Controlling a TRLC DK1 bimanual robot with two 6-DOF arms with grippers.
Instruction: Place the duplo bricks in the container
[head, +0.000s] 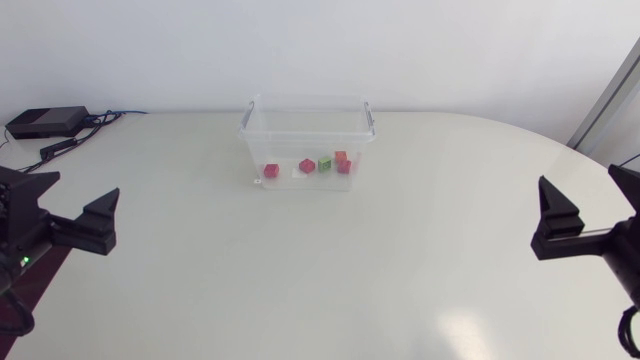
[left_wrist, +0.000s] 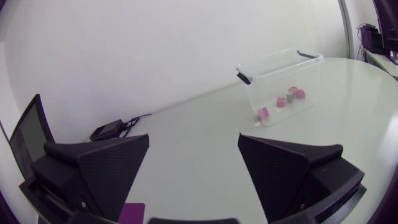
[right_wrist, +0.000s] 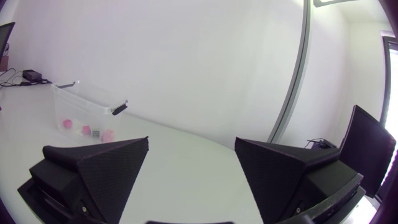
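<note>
**A:** What carries everything?

**B:** A pale bench (head: 300, 280). The clear container (head: 300, 140) stands on it, upright and without a lid, with a dark handle at each end.

**A:** Where are the arms, measured from the container?

**B:** Both are well apart from it, on the near side. The left arm (head: 20, 225) is off past the container's left end and the right arm (head: 610, 240) is off past its right end.

**A:** And the pincers?

**B:** The left pincer (left_wrist: 194, 158) is released. Its two wedge fingers stand wide apart with only bare bench between them, and the container is far ahead of it. The right pincer (right_wrist: 191, 162) is also released and holds nothing, and it is just as far from the container.

**A:** Is there anything else on the bench?

**B:** A black box (head: 45, 121) with cables lies well beyond the container's left end.

**A:** Where are the bricks?

**B:** All the ones I can see lie inside the container, on its floor along the near wall. A pink brick (head: 271, 172) is closest to the container's left end. Next comes a magenta brick (head: 307, 165), with a green brick (head: 324, 164) just beside it. A red brick (head: 342, 163) sits against the green one on the side toward the right end.

**A:** Is anything outside the container?

**B:** A tiny white piece (head: 258, 182) lies just outside the container's near-left corner. It is too small to identify.
</note>
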